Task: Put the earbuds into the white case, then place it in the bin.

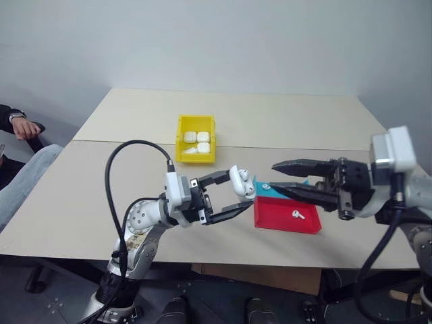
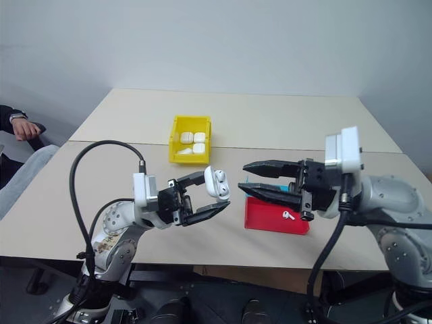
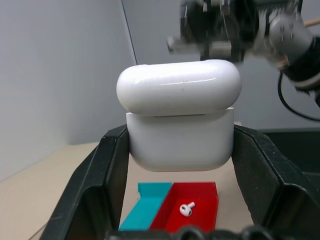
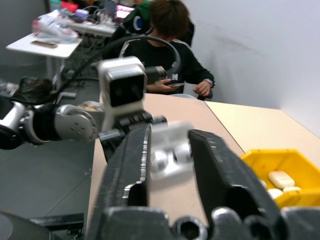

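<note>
The left gripper (image 1: pixel 244 199) pinches the white case (image 1: pixel 240 181) above the table's (image 1: pixel 81 196) near edge, lid up, likely presenting it for closing; the right gripper (image 1: pixel 275 178), jaws slightly apart and empty, faces it. One earbud (image 1: pixel 297 214) lies in the red tray (image 1: pixel 273 217); the yellow bin (image 1: pixel 183 132), farther back, already holds other cases; nothing blocks the way.

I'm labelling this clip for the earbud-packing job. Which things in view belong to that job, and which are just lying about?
Belongs to the job:
- white case, lid open, held by the left gripper
- earbud lying in the red tray
- yellow bin, already holding several white cases
- right gripper, empty

Just lying about:
- teal tray
- table
- seated person
</note>
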Motion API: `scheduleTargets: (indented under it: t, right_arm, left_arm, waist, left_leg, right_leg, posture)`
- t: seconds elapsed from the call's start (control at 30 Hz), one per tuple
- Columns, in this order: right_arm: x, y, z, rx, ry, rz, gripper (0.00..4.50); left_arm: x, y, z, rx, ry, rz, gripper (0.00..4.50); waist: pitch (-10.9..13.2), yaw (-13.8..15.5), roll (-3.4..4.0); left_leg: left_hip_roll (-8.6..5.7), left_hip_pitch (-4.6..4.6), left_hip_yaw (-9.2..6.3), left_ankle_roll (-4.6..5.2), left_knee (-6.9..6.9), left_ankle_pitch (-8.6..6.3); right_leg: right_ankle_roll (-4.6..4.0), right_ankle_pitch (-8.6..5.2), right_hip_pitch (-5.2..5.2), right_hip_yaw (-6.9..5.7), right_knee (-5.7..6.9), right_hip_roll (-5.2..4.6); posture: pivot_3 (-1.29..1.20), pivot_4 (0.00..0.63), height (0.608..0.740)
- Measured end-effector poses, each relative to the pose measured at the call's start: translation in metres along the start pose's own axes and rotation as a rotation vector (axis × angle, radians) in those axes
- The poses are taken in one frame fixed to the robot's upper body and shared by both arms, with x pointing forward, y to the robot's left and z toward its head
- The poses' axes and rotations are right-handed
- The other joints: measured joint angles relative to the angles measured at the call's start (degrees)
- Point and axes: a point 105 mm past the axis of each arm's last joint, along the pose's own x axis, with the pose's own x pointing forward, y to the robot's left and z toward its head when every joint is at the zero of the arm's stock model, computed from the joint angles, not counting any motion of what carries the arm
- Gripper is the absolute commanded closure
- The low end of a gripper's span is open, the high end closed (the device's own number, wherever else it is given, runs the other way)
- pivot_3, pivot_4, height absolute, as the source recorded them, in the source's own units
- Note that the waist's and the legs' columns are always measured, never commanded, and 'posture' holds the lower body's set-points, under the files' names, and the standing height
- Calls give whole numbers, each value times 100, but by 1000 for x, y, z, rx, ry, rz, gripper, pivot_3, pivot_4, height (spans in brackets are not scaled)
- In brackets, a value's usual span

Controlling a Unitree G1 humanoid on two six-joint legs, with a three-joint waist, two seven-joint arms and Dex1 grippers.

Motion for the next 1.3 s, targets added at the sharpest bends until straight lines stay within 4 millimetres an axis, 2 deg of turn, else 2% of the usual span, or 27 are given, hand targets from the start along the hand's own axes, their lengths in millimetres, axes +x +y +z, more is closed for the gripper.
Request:
scheduleTargets:
  t: [0.07,0.23,0.47,0.6,0.77,0.97,1.07,1.13,1.2,1.3]
  right_arm:
    - [6,-4,7,-22,10,22,4457]
    - [27,-5,-3,-23,71,108,4457]
    - [42,-1,-33,-47,204,160,4457]
    - [42,0,-40,-89,245,174,4457]
    - [33,-2,-52,-77,292,166,4457]
    - [25,-10,-42,-98,258,119,4457]
    - [24,-13,-29,-102,178,92,4457]
    - [22,-19,-19,-111,126,51,4457]
    - [17,-30,-13,-120,108,-30,4457]
    - [11,-37,-13,-115,104,-96,4457]
  left_arm:
    - [4,-1,-7,6,20,-20,1701]
    - [19,1,-20,57,70,-47,1701]
    - [28,0,-18,77,45,-57,1701]
    - [26,-1,-20,71,48,-52,1701]
    - [16,-2,-22,52,63,-31,1701]
    - [12,4,-13,75,43,-2,1701]
    - [13,7,-10,81,29,17,1701]
    - [17,16,-10,102,31,61,1701]
    - [23,38,-14,151,67,163,1701]
    - [27,69,-19,216,115,323,1701]
  waist:
    - [0,-8,-1]
    - [1,-1,-1]
    - [0,37,-1]
    - [1,92,-1]
    - [1,169,-2]
    - [1,169,-2]
    - [1,168,-2]
    - [2,169,-3]
    - [2,184,-4]
    - [3,180,-5]
  left_leg:
    - [0,-1,0,0,6,0]
    - [0,-5,3,0,7,0]
    - [-7,-7,2,1,-24,0]
    - [-9,-7,1,1,-35,0]
    - [-8,-8,1,-1,-30,0]
    - [-7,-7,0,-3,14,-1]
    - [-6,-6,0,-3,16,-1]
    - [-6,-5,0,-3,18,-1]
    - [-7,-5,0,-3,21,-1]
    - [-7,-1,-1,-3,26,-1]
  right_leg:
    - [0,0,1,0,-3,0]
    - [0,0,-3,0,-8,-5]
    - [0,1,-19,0,24,-5]
    - [13,-9,-52,2,86,-4]
    - [14,-11,-65,9,102,2]
    - [13,-10,-41,10,100,2]
    - [13,-10,-37,10,99,2]
    - [13,-10,-35,10,99,2]
    - [13,-10,-30,9,98,2]
    - [14,-10,-21,10,93,2]
  posture:
    - [0,150,740]
    - [0,150,740]
    - [0,150,740]
    - [0,150,740]
    - [0,150,740]
    - [0,150,740]
    - [0,150,740]
    - [0,150,740]
    - [0,150,740]
    - [0,150,740]
